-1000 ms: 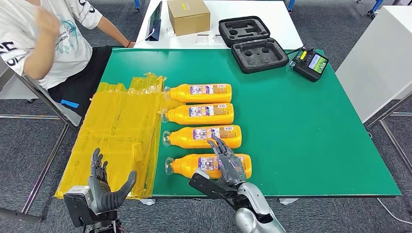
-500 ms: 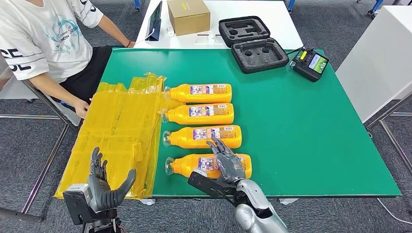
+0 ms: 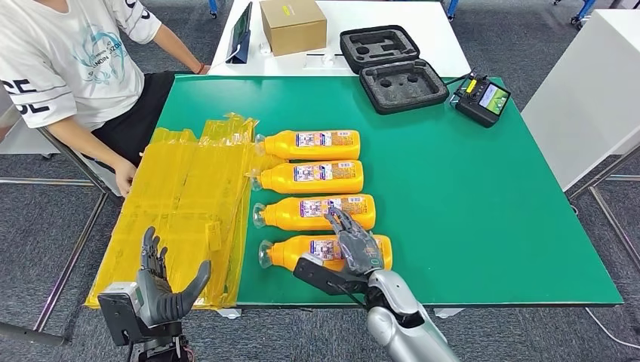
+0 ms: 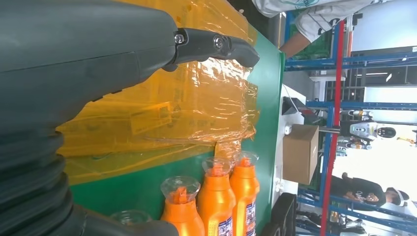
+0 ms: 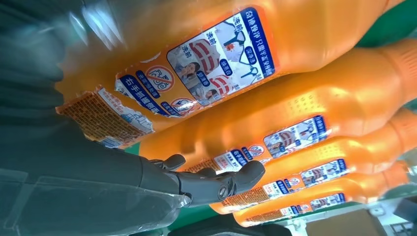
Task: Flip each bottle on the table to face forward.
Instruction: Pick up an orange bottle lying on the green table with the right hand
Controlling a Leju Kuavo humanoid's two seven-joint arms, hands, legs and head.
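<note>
The nearest bottle lay on its side at the front edge of the green desk, cap pointing toward the yellow plastic sheeting, with its printed back label facing up. Three more bottles lay in a row just beyond it, parallel and close together, all labelled the same way. The right hand rested over the label end of the nearest bottle, its fingers draped across the body toward the next bottle; whether they were clamped on it could not be told. The right wrist view showed the index finger lying low beside the bottles. The left hand was held off the desk edge, fingers apart and empty.

Judgement: the step in hand was turning the nearest bottle over. It would be best rolled about its long axis toward the robot, keeping clear of the neighbouring bottle. A person sat at the far left corner.
</note>
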